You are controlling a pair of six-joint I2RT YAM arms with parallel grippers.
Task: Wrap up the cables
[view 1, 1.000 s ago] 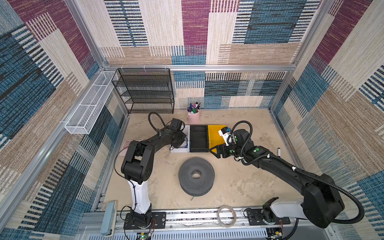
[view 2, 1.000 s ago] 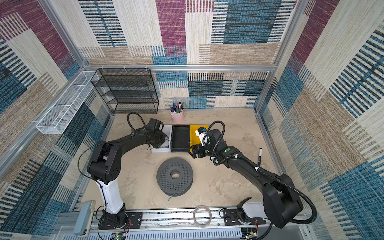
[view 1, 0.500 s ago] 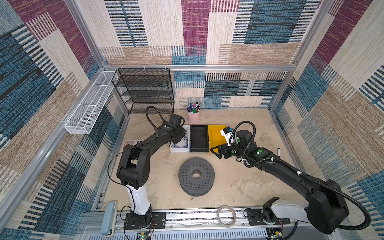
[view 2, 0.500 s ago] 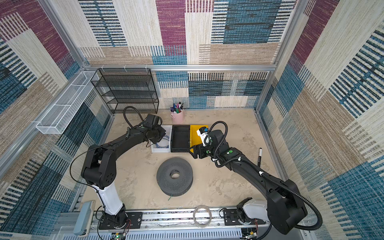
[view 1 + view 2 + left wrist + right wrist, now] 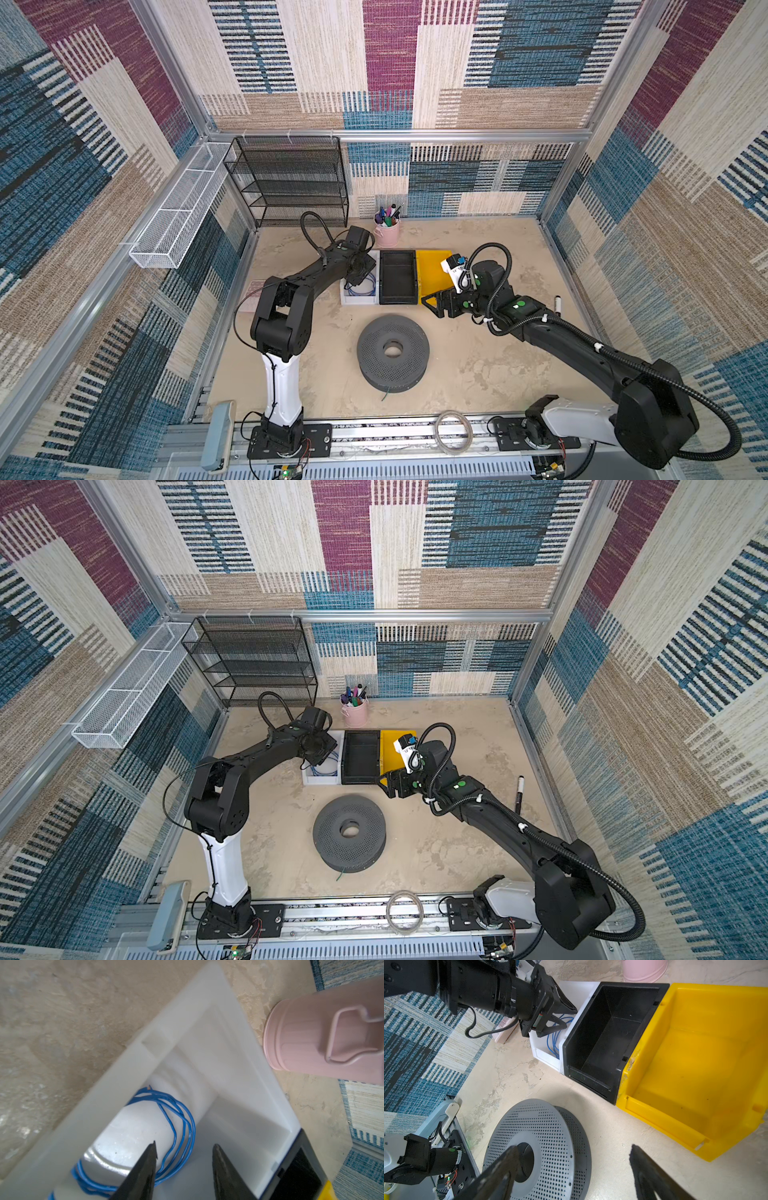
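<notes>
Tabletop [image 5: 478, 374]: Beige and mottled, enclosed by patchwork woven walls.
Left gripper [image 5: 185, 1150]: Jaws are held partly apart, gripping nothing, at the mouth of the white bin [image 5: 228, 1022].
Blue cable [image 5: 93, 1187]: Coiled loosely on the bin floor, its loops are seen passing between and beyond the left fingertips.
Right gripper [image 5: 573, 1155]: Jaws are spread wide; a grey perforated reel [image 5: 542, 1126] lies just below, the yellow bin [image 5: 695, 1064] just ahead.

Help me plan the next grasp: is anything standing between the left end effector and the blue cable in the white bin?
Nothing visible does. The left end effector is open and reaches into the white bin. The blue cable lies coiled inside the bin just beyond the end effector, with only open space between them.
</notes>
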